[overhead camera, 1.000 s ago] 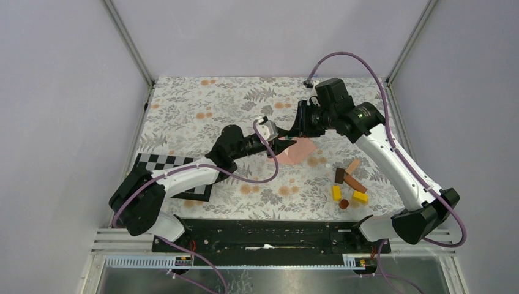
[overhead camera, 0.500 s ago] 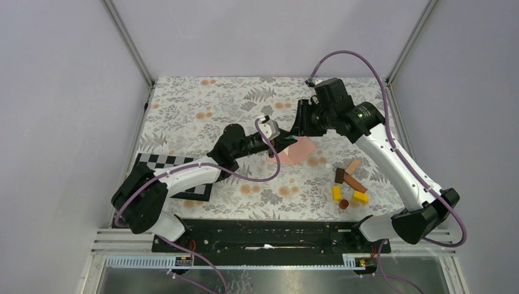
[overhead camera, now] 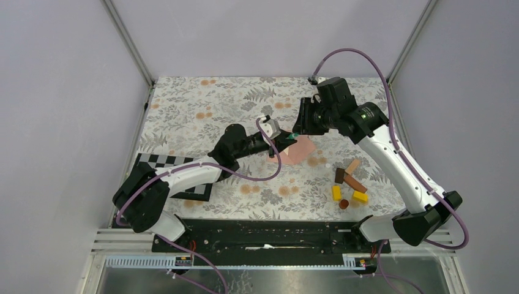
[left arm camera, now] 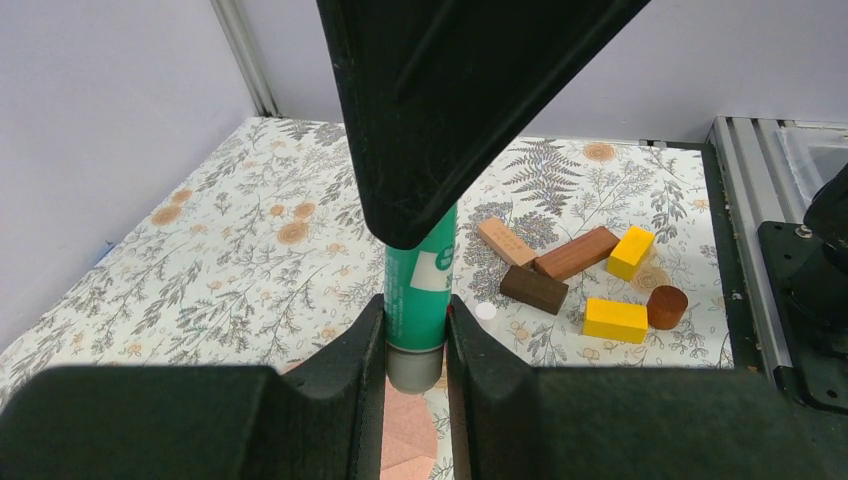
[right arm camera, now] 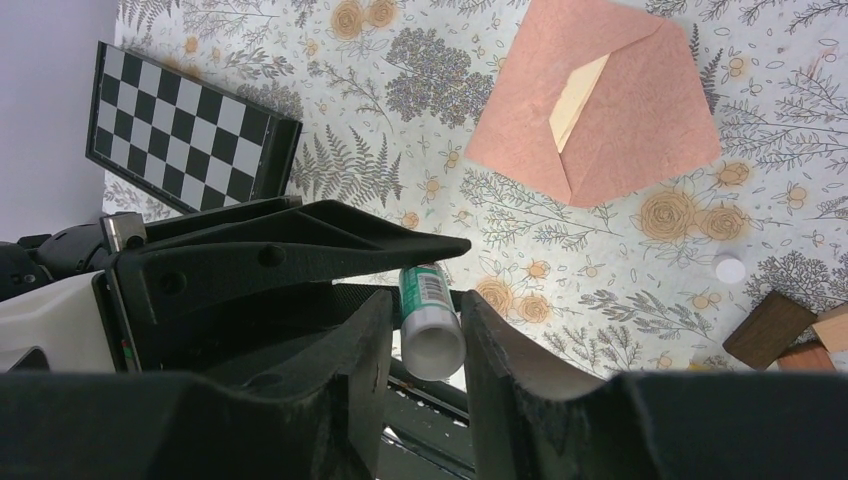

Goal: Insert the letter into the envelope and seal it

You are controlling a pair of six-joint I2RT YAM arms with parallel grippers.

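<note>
While the envelope (right arm camera: 620, 120) lay flat on the floral cloth (overhead camera: 202, 104), letter (right arm camera: 575, 105) edge showing inside, left gripper (left arm camera: 415, 330) clamped and right gripper (right arm camera: 428, 320) was closing around opposite ends of the green glue stick (left arm camera: 420, 280), seemingly uncapped; sealing step, next needing one release before gluing the flap.

Salmon-pink envelope (right arm camera: 640, 110) with cream slit; green glue stick (left arm camera: 418, 290); black-and-white checkerboard (right arm camera: 180, 125); yellow and brown blocks (left arm camera: 615, 320); worktop (overhead camera: 202, 110) printed in grey ferns and orange blooms.
</note>
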